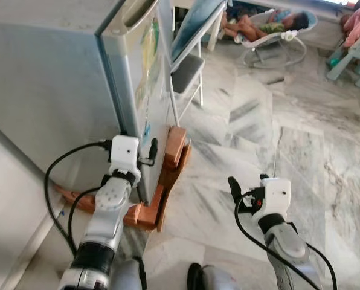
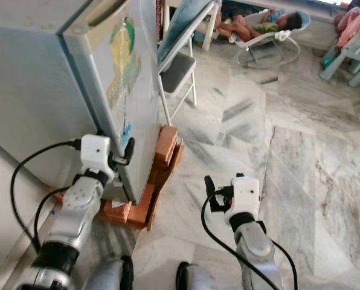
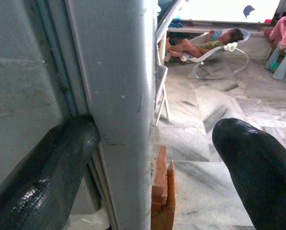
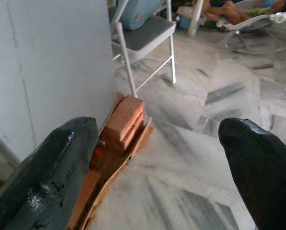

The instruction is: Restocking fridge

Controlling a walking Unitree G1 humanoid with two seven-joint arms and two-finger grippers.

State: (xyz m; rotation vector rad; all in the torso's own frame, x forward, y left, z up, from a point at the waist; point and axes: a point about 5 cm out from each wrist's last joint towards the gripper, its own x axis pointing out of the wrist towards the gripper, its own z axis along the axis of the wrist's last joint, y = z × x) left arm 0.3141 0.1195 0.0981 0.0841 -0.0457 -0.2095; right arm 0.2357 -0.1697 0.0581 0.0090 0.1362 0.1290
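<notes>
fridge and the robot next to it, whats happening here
The robot stands at the corner of a closed fridge that sits on a wooden stand. Its left gripper is open, with its fingers either side of the door's edge low down. The right gripper hangs open over the marble floor, holding nothing.

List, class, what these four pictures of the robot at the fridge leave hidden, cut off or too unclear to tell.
- Inside of the fridge: hidden behind its closed door, whose edge the left tool straddles.
- Fridge top: cut off by the upper edge of both eye views.
- Door sticker: seen at a steep angle, its picture unreadable.
- Anything to restock: not visible; the right tool hangs open over the marble floor.
- Wooden stand: partly hidden under the fridge.
</notes>
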